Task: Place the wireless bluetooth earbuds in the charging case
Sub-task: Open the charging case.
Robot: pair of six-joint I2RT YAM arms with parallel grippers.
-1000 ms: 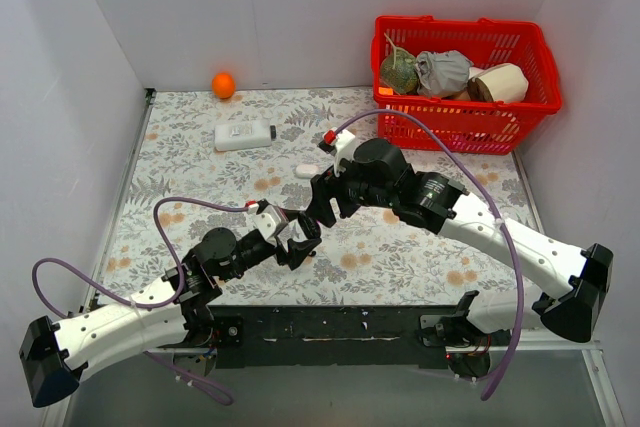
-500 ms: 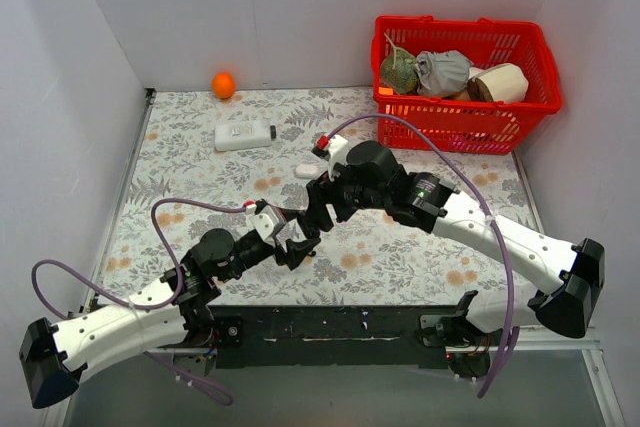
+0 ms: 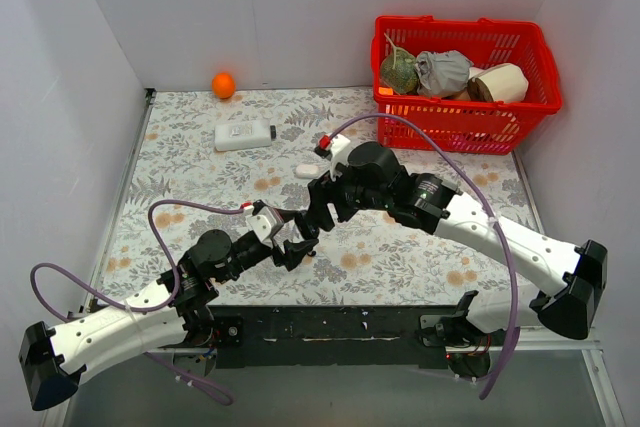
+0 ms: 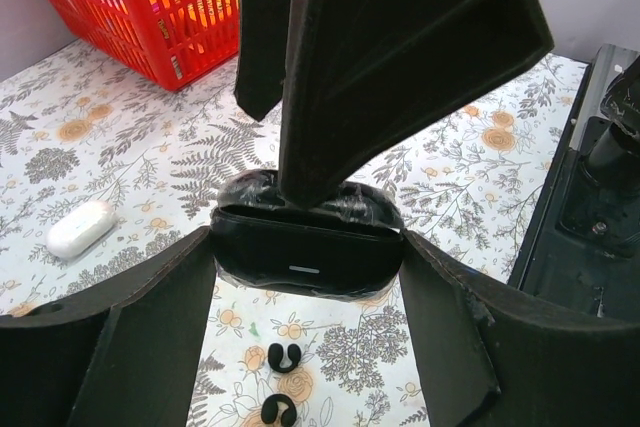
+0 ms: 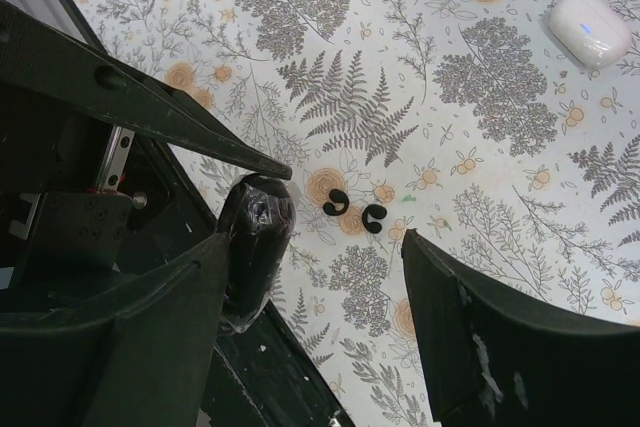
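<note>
Two earbuds (image 5: 337, 203) lie on the table (image 5: 500, 97). Left gripper (image 4: 307, 247) pinches the charging case (image 4: 305, 269); right gripper (image 5: 318, 239) has its jaws spread beside it.

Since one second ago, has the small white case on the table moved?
No. The white case lies in the same spot, right of the white bottle.

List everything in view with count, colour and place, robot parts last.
charging case: one, black, between the left tool's fingers
earbuds: two, black, side by side on the floral table near the charging case
oval case: one, white, mid-table
bottle: one, white, lying back left
ball: one, orange, by the back wall
basket: one, red, back right, holding greenish, grey and beige items
left tool: one, black, shut on the charging case
right tool: one, black, open, above the charging case
</note>
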